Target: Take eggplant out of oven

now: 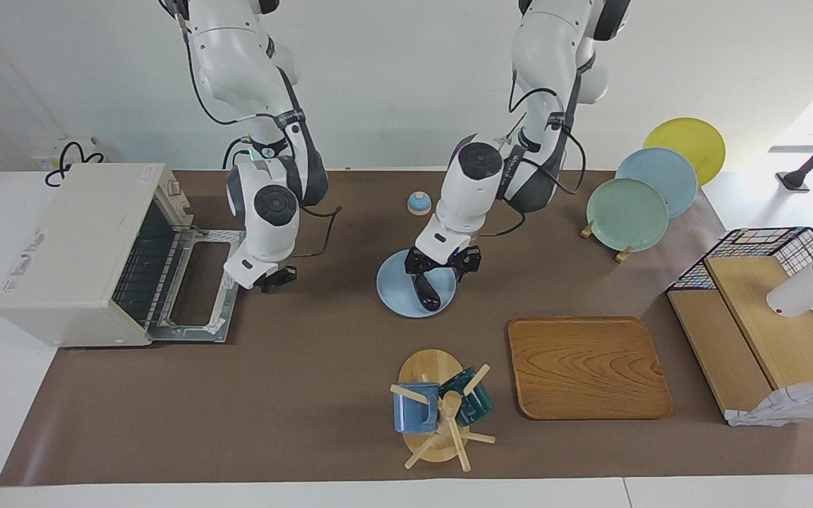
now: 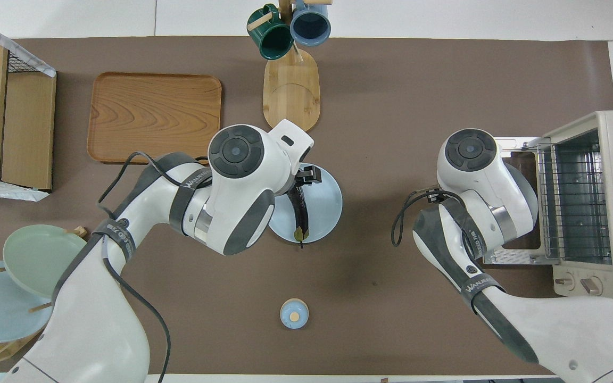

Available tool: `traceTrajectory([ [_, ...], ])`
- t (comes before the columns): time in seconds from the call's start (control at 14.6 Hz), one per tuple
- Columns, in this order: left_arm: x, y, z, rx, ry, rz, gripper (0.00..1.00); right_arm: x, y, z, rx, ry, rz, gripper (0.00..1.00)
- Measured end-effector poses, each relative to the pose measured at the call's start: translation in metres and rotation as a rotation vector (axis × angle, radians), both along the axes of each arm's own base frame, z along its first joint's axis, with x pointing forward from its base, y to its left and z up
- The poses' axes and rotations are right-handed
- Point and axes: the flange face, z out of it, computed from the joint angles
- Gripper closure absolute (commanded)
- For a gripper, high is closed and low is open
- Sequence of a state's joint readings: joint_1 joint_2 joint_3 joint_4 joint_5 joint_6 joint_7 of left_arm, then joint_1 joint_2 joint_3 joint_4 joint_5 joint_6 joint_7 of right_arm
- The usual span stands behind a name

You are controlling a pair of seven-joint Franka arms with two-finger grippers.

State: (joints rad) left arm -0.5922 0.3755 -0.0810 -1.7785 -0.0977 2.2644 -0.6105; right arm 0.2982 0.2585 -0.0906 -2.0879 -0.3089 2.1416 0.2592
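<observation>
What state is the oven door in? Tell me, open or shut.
Open. The oven has its door folded down flat on the table in front of it, and the wire rack inside shows bare.

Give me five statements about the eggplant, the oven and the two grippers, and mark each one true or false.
1. The eggplant lies on the blue plate. True.
2. The oven door is closed. False: it is folded down open, and the wire rack shows inside.
3. The left gripper is over the eggplant. True.
4. The right gripper holds the eggplant. False: it is shut on nothing, beside the open oven door.
5. The wooden tray carries a mug. False: the tray is bare; the mugs hang on the mug stand.
</observation>
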Motion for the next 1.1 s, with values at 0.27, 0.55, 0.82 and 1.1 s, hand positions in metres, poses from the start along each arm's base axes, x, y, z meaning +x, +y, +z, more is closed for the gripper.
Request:
traceTrajectory([
  [0.27, -0.013, -0.021, -0.028, 0.009, 0.017, -0.022, 0.00, 0.000, -0.018, 0.001, -0.020, 0.010, 0.034, 1.00],
  [0.55, -0.022, -0.028, -0.040, 0.019, 0.031, -0.025, 0.00, 0.002, -0.035, 0.003, -0.024, 0.012, 0.022, 1.00],
  [0.82, -0.031, -0.025, -0.055, 0.038, 0.053, -0.023, 0.07, 0.001, -0.032, 0.002, -0.055, 0.024, 0.101, 1.00],
  [1.1, -0.035, -0.029, -0.057, 0.032, 0.049, 0.005, 0.71, 0.000, -0.034, 0.038, -0.056, 0.029, 0.160, 1.00],
])
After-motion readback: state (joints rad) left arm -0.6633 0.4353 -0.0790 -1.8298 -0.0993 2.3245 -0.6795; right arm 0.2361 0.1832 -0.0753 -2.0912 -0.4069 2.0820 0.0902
